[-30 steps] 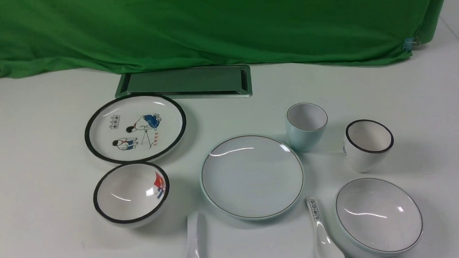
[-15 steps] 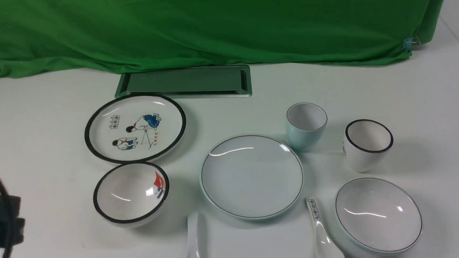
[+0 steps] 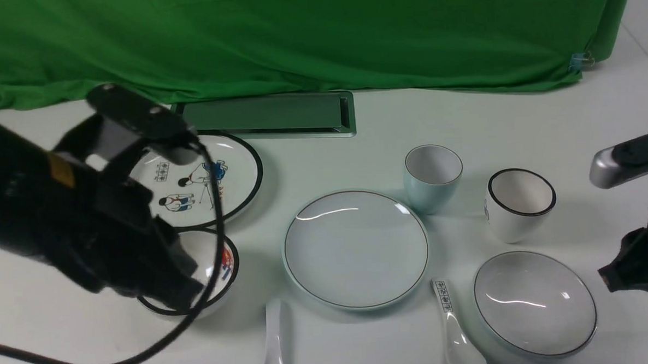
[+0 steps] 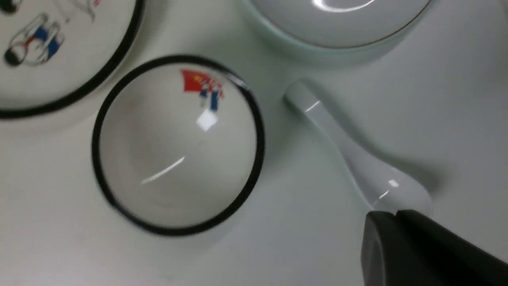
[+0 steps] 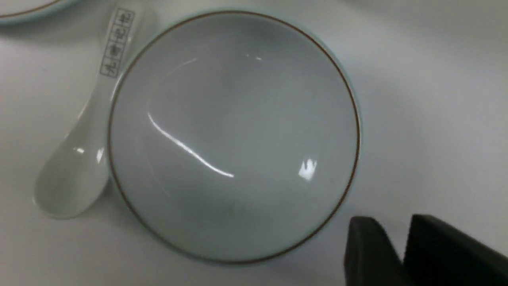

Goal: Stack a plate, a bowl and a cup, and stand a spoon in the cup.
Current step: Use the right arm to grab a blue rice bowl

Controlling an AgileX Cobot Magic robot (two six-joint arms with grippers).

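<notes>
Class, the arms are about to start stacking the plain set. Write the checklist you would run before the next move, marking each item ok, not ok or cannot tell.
1. The plate is bare, ready to receive the bowl: ok.
2. The bowl is upright and empty: ok.
3. The cup is upright and empty: ok.
4. The lettered spoon lies clear of the bowl: not ok, it hugs the bowl's side.
5. The right gripper has jaws parted and empty: ok.
6. The left gripper has jaws open for the spoon: not ok, shut.
</notes>
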